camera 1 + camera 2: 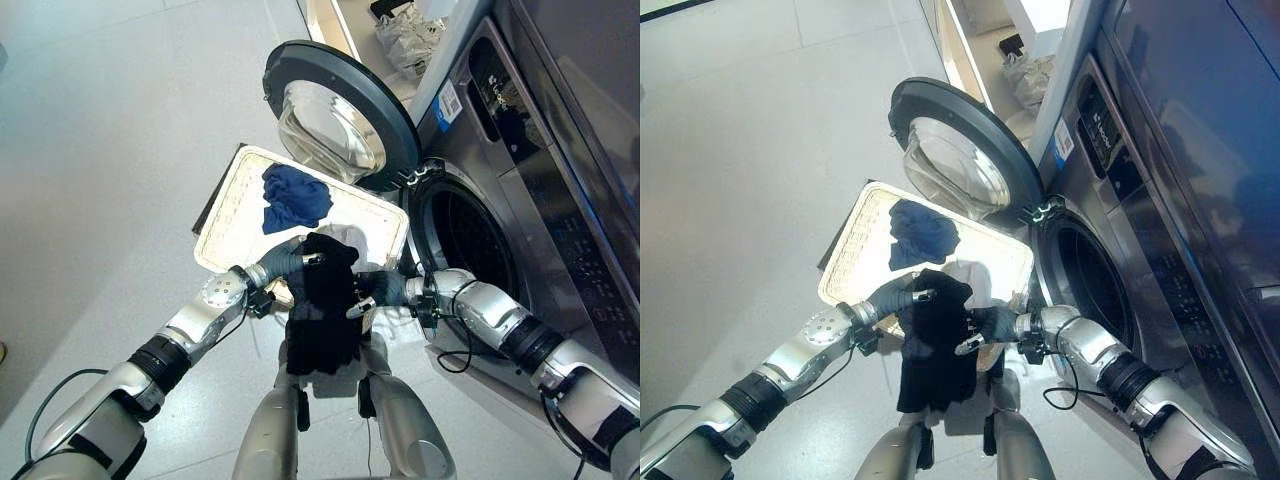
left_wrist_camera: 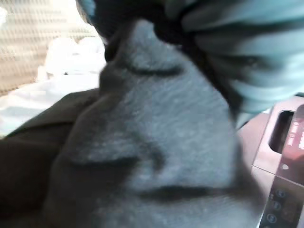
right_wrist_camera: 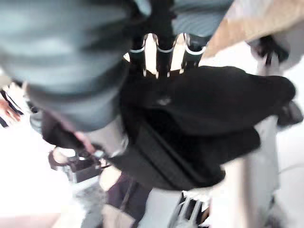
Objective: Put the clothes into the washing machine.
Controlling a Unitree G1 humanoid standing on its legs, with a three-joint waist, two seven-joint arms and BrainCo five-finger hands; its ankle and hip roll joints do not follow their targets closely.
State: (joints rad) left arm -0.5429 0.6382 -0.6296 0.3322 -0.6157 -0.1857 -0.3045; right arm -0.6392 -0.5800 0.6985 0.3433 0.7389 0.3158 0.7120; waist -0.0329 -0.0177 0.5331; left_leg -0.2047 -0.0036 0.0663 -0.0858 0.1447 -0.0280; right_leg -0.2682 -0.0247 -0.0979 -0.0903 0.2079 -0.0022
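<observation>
The left hand (image 1: pixel 285 263) grips, and the right hand (image 1: pixel 378 288) is closing on, the black garment (image 1: pixel 322 315), hanging lengthwise; the drum (image 1: pixel 470 240) lies beyond the right hand.

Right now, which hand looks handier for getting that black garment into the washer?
Probably the right hand: it is closing on the black garment on the side nearest the washing machine's open drum. The left hand holds it, but from the basket side.

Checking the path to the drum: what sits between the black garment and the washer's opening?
In the left eye view, the right hand sits between the black garment and the washer's opening.
</observation>
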